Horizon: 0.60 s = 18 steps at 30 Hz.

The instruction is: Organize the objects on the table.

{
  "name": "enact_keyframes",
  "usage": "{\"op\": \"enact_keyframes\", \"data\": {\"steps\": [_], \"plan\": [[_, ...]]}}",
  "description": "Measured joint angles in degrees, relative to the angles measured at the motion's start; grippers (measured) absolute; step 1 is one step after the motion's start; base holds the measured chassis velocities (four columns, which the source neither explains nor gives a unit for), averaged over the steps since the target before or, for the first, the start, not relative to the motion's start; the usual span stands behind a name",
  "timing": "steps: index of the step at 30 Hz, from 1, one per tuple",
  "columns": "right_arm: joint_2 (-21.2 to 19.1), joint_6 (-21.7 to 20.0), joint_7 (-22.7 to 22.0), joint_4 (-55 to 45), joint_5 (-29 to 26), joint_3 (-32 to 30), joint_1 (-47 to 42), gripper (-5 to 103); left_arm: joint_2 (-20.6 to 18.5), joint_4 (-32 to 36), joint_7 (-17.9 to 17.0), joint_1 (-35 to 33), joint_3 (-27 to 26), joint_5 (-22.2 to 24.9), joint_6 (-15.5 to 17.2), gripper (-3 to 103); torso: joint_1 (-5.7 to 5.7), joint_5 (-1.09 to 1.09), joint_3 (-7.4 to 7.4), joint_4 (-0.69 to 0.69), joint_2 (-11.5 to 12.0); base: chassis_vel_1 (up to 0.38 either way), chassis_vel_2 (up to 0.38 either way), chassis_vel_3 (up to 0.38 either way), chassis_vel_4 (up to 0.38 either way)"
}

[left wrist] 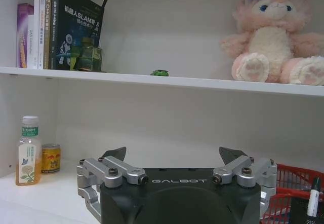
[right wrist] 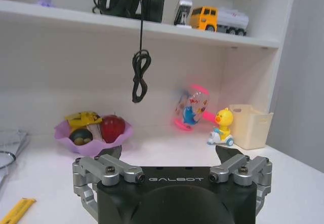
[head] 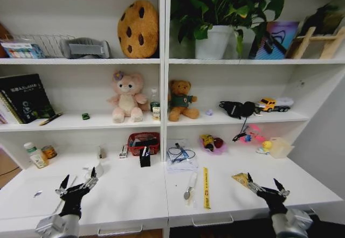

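Yellow flat plastic ruler (head: 205,187) lying lengthwise on the smooth white tabletop (head: 135,195), right of centre, beside a silver metal spoon-like tool (head: 190,186). Tiny green toy car (head: 85,116) up on the middle shelf. Left end effector (head: 78,184) and right end effector (head: 262,186) low at the front edge, both spread wide, holding nothing.

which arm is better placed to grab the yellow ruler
Right, probably. The yellow ruler lies on the table right of centre, nearer the open right gripper than the open left gripper.
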<state>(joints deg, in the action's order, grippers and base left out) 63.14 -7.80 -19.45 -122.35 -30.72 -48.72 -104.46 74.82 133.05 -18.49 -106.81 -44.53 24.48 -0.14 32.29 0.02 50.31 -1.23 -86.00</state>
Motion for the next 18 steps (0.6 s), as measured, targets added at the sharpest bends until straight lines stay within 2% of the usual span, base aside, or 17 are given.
{"op": "enact_keyframes", "data": {"steps": [8, 18], "plan": [[-6.5, -1.3, 0.9, 10.8, -1.7, 5.2, 8.4, 100, -0.1, -0.2, -0.1, 0.0, -0.3, 0.1, 0.0, 100, 0.01, -0.02, 0.00, 0.01, 0.0, 0.000, 0.000, 0.000, 0.000], [-8.0, -1.4, 2.1, 19.1, -2.3, 12.8, 16.0, 100, 0.4, -0.3, -0.1, -0.6, -0.9, 0.2, 0.0, 100, 0.01, -0.03, 0.00, 0.01, 0.0, 0.000, 0.000, 0.000, 0.000]]}}
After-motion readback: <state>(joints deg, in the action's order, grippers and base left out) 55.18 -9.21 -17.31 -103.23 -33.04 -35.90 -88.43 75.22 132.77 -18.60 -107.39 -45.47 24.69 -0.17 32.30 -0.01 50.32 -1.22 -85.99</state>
